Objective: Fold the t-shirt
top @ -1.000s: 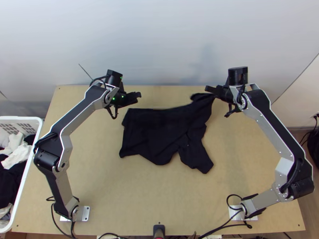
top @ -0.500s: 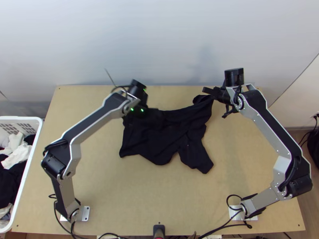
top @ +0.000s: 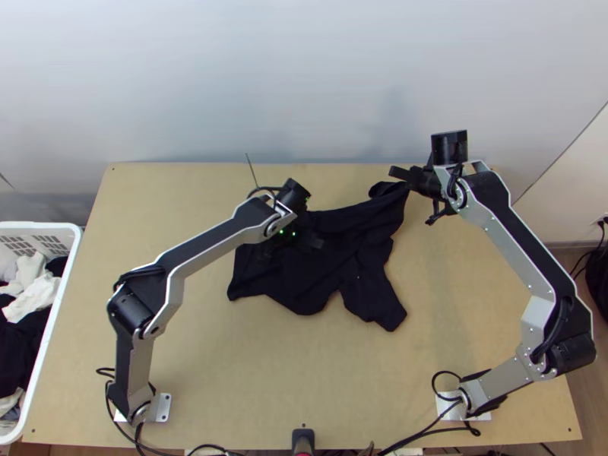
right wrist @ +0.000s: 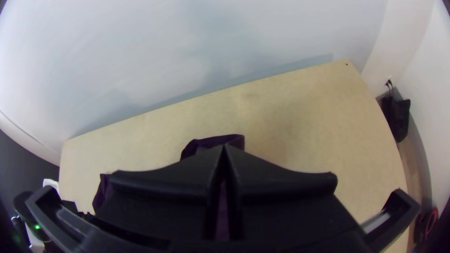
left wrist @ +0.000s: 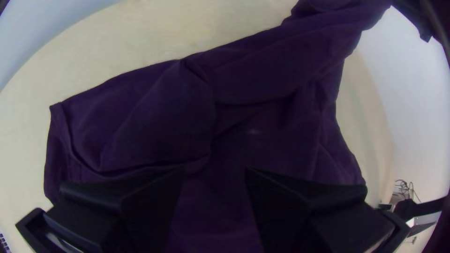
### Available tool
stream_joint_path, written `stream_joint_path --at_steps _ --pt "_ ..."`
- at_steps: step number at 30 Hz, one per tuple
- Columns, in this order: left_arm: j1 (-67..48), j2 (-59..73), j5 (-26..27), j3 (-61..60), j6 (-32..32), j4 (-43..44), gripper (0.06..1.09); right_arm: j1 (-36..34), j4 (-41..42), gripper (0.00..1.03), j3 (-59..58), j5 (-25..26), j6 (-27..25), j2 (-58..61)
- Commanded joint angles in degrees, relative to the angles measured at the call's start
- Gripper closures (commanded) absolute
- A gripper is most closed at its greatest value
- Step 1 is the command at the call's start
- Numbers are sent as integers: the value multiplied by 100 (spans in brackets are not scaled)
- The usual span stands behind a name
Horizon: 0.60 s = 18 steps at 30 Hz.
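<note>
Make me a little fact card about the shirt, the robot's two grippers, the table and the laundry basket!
Table: light wood
T-shirt: black, lying wrinkled on the table, far right end pulled up
Left gripper: open, over the t-shirt
Right gripper: shut on the t-shirt's far right end; can't tell which part of the shirt that is
Basket: white, left of the table, with black and white clothes inside

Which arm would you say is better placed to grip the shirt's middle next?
Left, I'd judge: the left gripper is open above the t-shirt, near its middle, while the right gripper is already shut on its far right end.
</note>
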Motion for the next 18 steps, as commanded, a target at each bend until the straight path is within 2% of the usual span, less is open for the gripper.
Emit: stream_joint_path --at_steps 1,13,18 --pt "-114 321 -280 11 11 212 43 -2 2 100 11 16 -15 45" --pt "-96 637 -773 37 11 537 46 -2 -51 100 90 16 -24 89" --pt "-8 664 -1045 11 20 959 84 -28 -95 100 125 16 -33 72"
